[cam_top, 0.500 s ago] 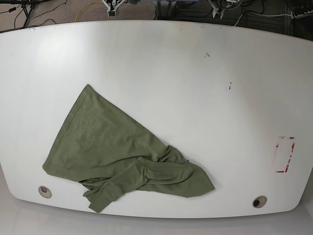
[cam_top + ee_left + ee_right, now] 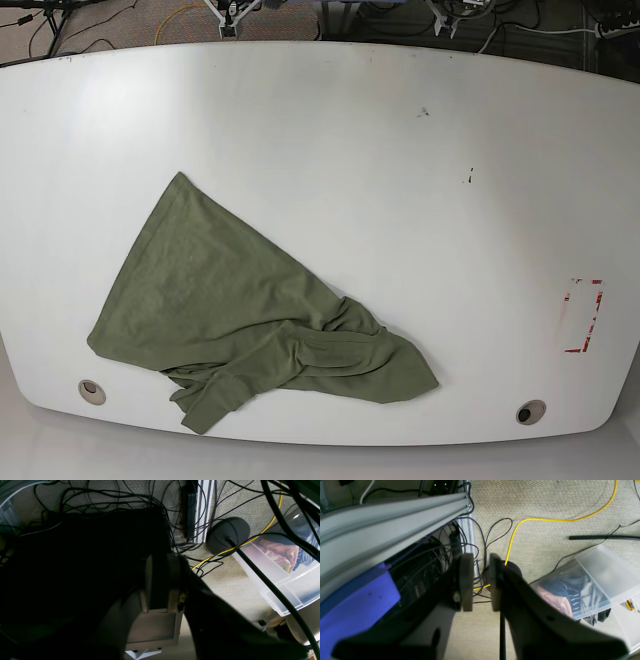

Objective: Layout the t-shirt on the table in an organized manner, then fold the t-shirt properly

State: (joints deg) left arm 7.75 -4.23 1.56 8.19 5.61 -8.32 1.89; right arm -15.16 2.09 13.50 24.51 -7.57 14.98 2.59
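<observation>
The olive-green t-shirt (image 2: 220, 310) lies crumpled on the front left part of the white table (image 2: 400, 200). One straight hem runs diagonally up to a point, and bunched folds trail toward the front edge. Only the tips of both grippers show at the top edge of the base view. In the left wrist view my left gripper (image 2: 161, 580) hangs over the floor, its jaws a narrow gap apart with nothing between them. My right gripper (image 2: 480, 582) in the right wrist view is likewise off the table above carpet, with a small gap between its pads and nothing held.
The table has grommet holes at front left (image 2: 91, 391) and front right (image 2: 531, 411), and a red-and-white tape rectangle (image 2: 583, 316) at the right. Below the wrists are cables, an aluminium frame rail (image 2: 395, 512), a round black stand base (image 2: 228, 535) and a clear plastic bin (image 2: 595, 580).
</observation>
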